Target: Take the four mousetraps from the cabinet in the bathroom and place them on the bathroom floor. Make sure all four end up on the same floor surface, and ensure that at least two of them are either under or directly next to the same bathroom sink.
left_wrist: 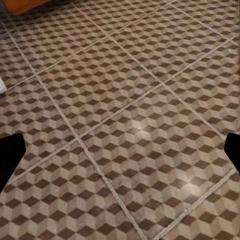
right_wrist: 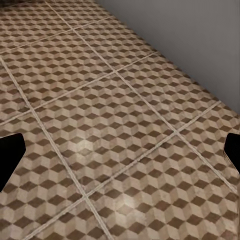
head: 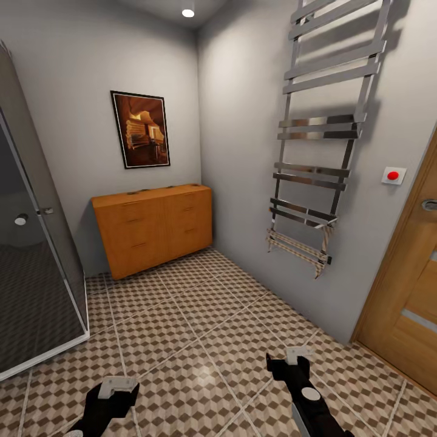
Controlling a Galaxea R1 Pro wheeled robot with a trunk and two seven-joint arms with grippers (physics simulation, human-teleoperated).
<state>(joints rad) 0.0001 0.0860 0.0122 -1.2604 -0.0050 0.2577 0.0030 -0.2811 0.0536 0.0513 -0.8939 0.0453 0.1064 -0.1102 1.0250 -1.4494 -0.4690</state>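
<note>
The cabinet (head: 155, 227) stands against the far wall at about 11 o'clock from the robot, well apart from both arms, its drawer fronts shut. A few small dark specks lie on its flat top; they may be the mousetraps, but they are too small to tell, and what the drawers hold cannot be seen. The traps are judged light, stiff little boards with sprung wire, so they would be best pinched across the bare wooden edges, away from the wire, and lifted flat; a loose grip could let one slip or tip.

The left gripper (head: 117, 386) hangs low at 7 o'clock and the right gripper (head: 295, 358) at 5 o'clock, both over the floor (head: 200, 328). In each wrist view the dark fingertips sit at opposite edges with tile between them, so both sets of jaws stand wide apart and hold nothing. A glass shower screen (head: 36, 255) rises at 9 o'clock, a towel rail (head: 321, 152) at 1 o'clock, a door (head: 413, 291) at 3 o'clock
</note>
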